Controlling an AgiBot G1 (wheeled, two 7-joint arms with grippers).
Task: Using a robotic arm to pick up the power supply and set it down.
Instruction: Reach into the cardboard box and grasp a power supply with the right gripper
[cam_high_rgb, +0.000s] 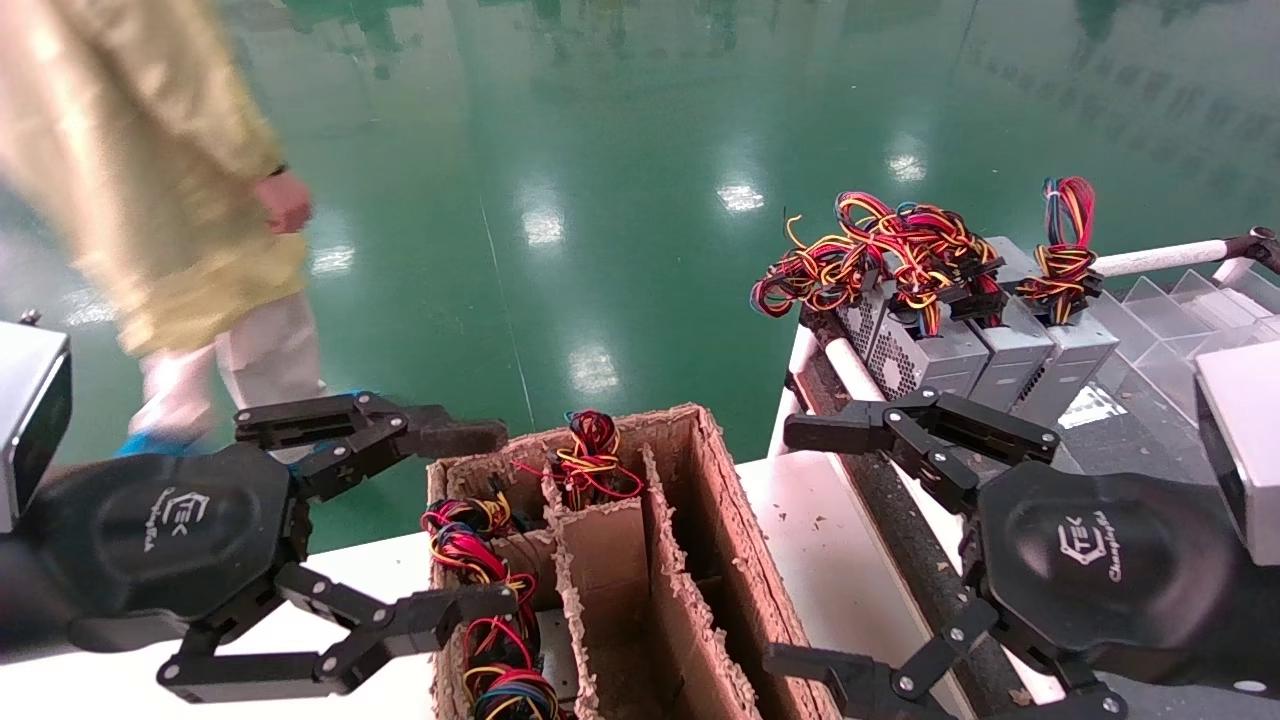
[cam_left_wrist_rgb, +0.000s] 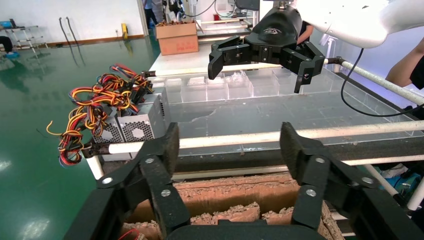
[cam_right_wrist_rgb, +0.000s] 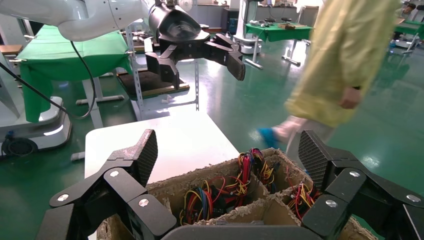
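Three grey power supplies (cam_high_rgb: 925, 352) with perforated faces stand side by side on the right-hand rack, their red, yellow and black wires (cam_high_rgb: 880, 250) bunched on top; the left wrist view shows them too (cam_left_wrist_rgb: 136, 125). More wire bundles (cam_high_rgb: 592, 458) stick out of a divided cardboard box (cam_high_rgb: 690, 560); whatever bodies lie beneath are hidden. My left gripper (cam_high_rgb: 495, 520) hangs open at the box's left edge, nothing between its fingers (cam_left_wrist_rgb: 170, 145). Open and empty as well, my right gripper (cam_high_rgb: 785, 545) hovers between the box and the rack, and its own view looks down on the box (cam_right_wrist_rgb: 225, 190).
A person in a yellow coat (cam_high_rgb: 150, 170) walks over the green floor at far left. The box sits on a white table (cam_high_rgb: 820, 530). Clear plastic dividers (cam_high_rgb: 1170, 310) and a white rail (cam_high_rgb: 1160, 258) lie behind the power supplies.
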